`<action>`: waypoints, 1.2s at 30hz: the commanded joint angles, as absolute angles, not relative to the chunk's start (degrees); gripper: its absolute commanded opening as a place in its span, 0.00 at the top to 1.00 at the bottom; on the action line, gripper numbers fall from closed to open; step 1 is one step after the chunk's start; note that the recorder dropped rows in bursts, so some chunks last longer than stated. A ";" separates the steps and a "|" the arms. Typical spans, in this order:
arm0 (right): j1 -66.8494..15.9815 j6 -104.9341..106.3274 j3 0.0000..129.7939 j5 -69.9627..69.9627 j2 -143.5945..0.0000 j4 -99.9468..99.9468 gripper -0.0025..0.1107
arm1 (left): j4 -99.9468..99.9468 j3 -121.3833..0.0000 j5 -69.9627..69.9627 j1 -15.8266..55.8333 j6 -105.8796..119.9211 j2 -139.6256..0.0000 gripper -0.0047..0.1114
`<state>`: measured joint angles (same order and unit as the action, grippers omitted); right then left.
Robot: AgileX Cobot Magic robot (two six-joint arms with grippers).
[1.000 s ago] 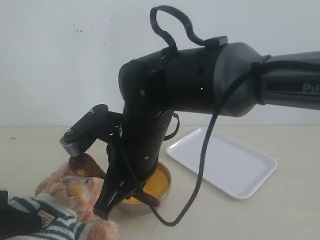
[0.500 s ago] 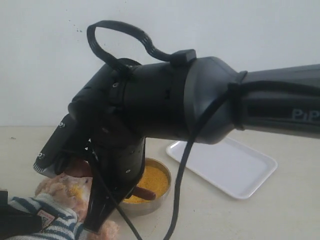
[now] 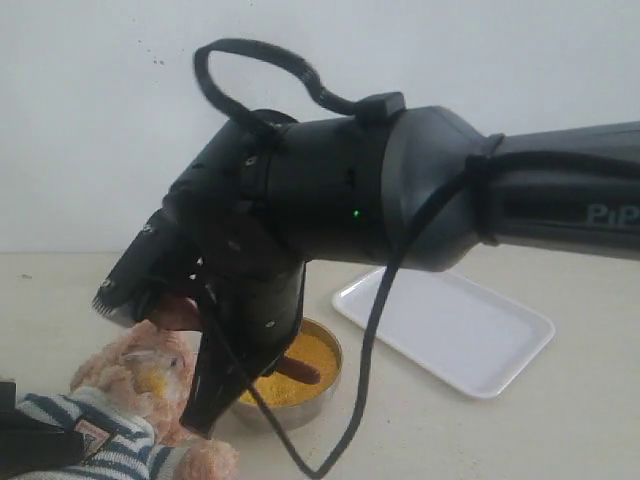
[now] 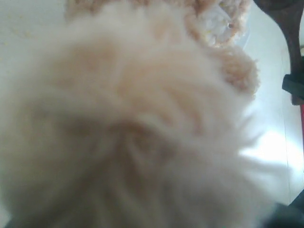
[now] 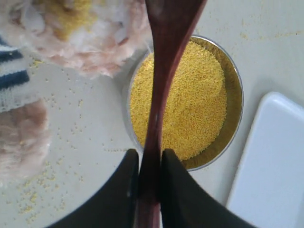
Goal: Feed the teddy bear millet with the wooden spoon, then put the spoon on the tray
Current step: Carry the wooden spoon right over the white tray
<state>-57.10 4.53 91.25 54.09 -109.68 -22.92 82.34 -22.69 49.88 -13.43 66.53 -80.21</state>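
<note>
Feeding step: spoon held up at the bear's face

The black right arm (image 3: 400, 190) reaches across the pale tabletop (image 3: 570, 430); the flat white rectangular plastic tray (image 3: 470, 340) lies toward the right edge, bare. The fluffy light-brown teddy bear in a striped shirt (image 3: 140, 375) sits at the front left corner, and the round steel bowl (image 5: 235, 95) of bright yellow millet (image 5: 194, 99) is just beside it. The right gripper (image 5: 148, 159) is clenched on the handle of the dark reddish-brown wooden spoon (image 5: 164, 61), whose bowl end is up by the bear's head. The left gripper (image 3: 35, 445), a dark shape across the shirt, hides its jaws, so I cannot tell its grip. Loose grains (image 5: 33, 194) dot the tabletop, so tip slowly, close to the muzzle, with the handle held firm
</note>
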 commanded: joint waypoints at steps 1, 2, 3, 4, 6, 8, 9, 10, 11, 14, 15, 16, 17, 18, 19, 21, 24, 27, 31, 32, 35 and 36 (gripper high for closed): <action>-48.67 9.20 91.38 53.24 -108.02 -10.54 0.98 | 84.37 -22.46 51.19 -13.42 67.10 -79.78 0.92; -46.97 11.17 91.38 53.61 -107.71 -6.94 0.98 | 84.49 -22.46 51.19 -13.42 67.10 -79.78 0.92; -43.77 13.50 91.38 54.34 -107.07 -2.30 0.98 | 84.49 -22.46 51.19 -13.42 67.10 -79.78 0.92; -41.66 15.05 91.38 54.59 -106.55 0.00 0.98 | 84.49 -22.46 51.19 -13.42 67.10 -79.78 0.92; -36.84 17.59 91.38 54.85 -105.82 6.11 0.98 | 84.49 -22.46 51.19 -13.42 67.10 -79.78 0.92; -32.95 18.89 91.33 54.85 -105.25 9.39 0.98 | 84.49 -22.46 51.19 -13.42 67.10 -79.78 0.92; -31.13 19.43 91.33 54.94 -105.09 10.74 0.98 | 84.49 -22.46 51.19 -13.42 67.10 -79.78 0.92; -29.19 20.00 91.33 55.20 -105.00 12.10 0.98 | 84.49 -22.46 51.19 -13.42 67.10 -79.78 0.92; -27.71 20.12 91.33 55.33 -105.07 12.98 0.98 | 84.49 -22.46 51.19 -13.42 67.10 -79.78 0.92; -23.03 20.12 91.33 56.31 -105.07 13.10 0.98 | 84.49 -22.46 51.19 -13.42 67.10 -79.78 0.92; -21.45 20.12 91.33 56.70 -105.07 12.98 0.98 | 84.49 -22.46 51.19 -13.42 67.10 -79.78 0.92; -19.96 20.25 91.33 57.24 -105.07 12.52 0.98 | 84.49 -22.46 51.19 -13.42 67.10 -79.78 0.92; -18.39 20.33 91.33 57.38 -105.07 12.49 0.98 | 84.49 -22.46 51.19 -13.42 67.10 -79.78 0.92; -16.74 20.33 91.33 57.50 -105.21 12.49 0.98 | 84.46 -22.46 51.19 -13.42 67.20 -79.78 0.92; -15.24 20.21 91.33 57.78 -105.30 12.49 0.98 | 84.15 -22.46 51.19 -13.42 67.32 -79.78 0.92; -12.58 20.10 91.33 58.26 -105.40 12.75 0.98 | 83.62 -22.46 51.19 -13.42 67.32 -79.78 0.92; -9.67 20.00 91.33 58.26 -105.40 14.26 0.98 | 83.35 -22.46 51.19 -13.42 67.32 -79.78 0.92; -8.20 20.00 91.33 57.75 -105.52 18.14 0.98 | 83.35 -22.46 51.19 -13.42 67.32 -79.78 0.92; -8.09 21.92 91.33 56.87 -106.91 22.25 0.98 | 83.35 -22.46 51.19 -13.42 67.32 -79.78 0.92; -8.09 22.66 91.33 56.87 -107.50 23.35 0.98 | 83.35 -22.46 51.19 -13.42 67.32 -79.78 0.92; -8.09 23.43 91.33 56.49 -109.95 23.87 0.98 | 83.00 -22.46 51.19 -13.42 67.32 -79.78 0.92; -8.09 23.43 91.33 55.93 -110.94 23.87 0.98 | 83.00 -22.46 51.19 -13.42 67.32 -79.78 0.92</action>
<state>-8.48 22.45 91.25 57.31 -108.79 23.27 82.86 -22.69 49.88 -13.43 67.02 -80.21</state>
